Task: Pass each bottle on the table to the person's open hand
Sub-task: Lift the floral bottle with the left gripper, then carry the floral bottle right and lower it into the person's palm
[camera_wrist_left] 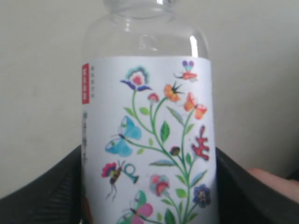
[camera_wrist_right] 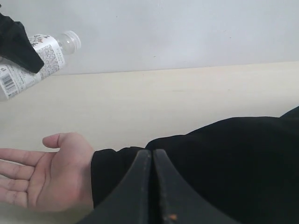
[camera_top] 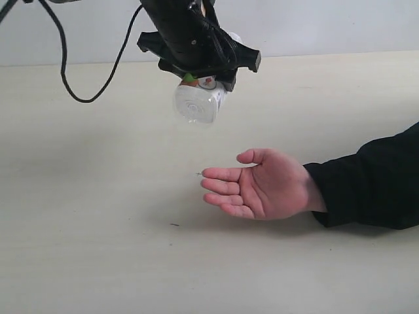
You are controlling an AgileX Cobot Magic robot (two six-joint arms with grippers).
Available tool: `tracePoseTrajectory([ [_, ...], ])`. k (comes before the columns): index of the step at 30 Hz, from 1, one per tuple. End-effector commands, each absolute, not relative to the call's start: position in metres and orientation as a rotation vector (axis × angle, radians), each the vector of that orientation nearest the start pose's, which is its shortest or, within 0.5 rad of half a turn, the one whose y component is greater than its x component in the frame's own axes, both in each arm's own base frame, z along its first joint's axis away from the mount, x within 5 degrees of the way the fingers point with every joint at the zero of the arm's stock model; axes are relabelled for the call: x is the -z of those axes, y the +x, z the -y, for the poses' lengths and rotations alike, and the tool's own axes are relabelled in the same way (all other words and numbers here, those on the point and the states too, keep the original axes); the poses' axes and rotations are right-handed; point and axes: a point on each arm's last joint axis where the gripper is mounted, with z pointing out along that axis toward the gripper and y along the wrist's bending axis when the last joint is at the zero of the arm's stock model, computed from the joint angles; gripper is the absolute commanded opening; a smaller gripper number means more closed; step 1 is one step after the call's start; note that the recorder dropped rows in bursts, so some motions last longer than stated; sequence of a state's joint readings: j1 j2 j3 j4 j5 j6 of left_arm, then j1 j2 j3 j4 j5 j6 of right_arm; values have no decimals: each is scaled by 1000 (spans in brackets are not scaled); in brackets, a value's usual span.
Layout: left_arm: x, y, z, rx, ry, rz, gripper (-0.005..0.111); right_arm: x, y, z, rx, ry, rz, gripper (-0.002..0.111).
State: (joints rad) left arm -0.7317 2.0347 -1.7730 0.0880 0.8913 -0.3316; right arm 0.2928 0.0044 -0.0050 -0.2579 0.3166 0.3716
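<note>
My left gripper [camera_top: 200, 82] is shut on the clear bottle with the cartoon-print label [camera_top: 198, 101], held in the air above and a little left of the person's open hand [camera_top: 262, 184]. In the left wrist view that bottle [camera_wrist_left: 149, 140] fills the frame between both black fingers [camera_wrist_left: 42, 191]. The hand rests palm up on the table [camera_top: 98, 196], fingers pointing left, wrist in a black sleeve [camera_top: 373, 180]. From the right wrist I see the bottle [camera_wrist_right: 37, 58], the hand [camera_wrist_right: 44, 172] and my right gripper [camera_wrist_right: 153, 156] shut and empty. The other bottles are out of view.
A black cable [camera_top: 72, 62] hangs from the left arm over the back left of the table. The person's sleeved forearm [camera_wrist_right: 224, 158] lies across the table's right side, close in front of my right gripper. A pale wall [camera_wrist_right: 187, 28] bounds the far edge.
</note>
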Motion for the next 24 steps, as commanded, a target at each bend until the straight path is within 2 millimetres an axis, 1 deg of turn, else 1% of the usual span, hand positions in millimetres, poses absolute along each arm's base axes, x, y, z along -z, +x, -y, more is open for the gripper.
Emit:
tracePoseTrajectory([
  [1, -276, 322, 293, 340, 532, -2501, 0, -186, 54, -9, -228, -104, -1785, 0],
  [4, -282, 311, 287, 398, 488, -2456, 0, -186, 54, -9, -228, -104, -1785, 0],
  [7, -282, 305, 282, 449, 395, -2457, 0, -186, 54, -9, -228, -104, -1785, 0],
  [10, -276, 301, 279, 469, 340, -2476, 0, -186, 54, -9, -228, -104, -1785, 0],
  [12, -271, 296, 281, 475, 322, -2499, 0, -186, 54, -9, -228, -104, -1785, 0],
  [18, -256, 274, 301, 580, 286, -2493, 0, -186, 54, -9, -228, -104, -1785, 0],
  [24, -257, 254, 325, 710, 301, -2433, 0, -186, 54, -9, -228, -104, -1785, 0],
])
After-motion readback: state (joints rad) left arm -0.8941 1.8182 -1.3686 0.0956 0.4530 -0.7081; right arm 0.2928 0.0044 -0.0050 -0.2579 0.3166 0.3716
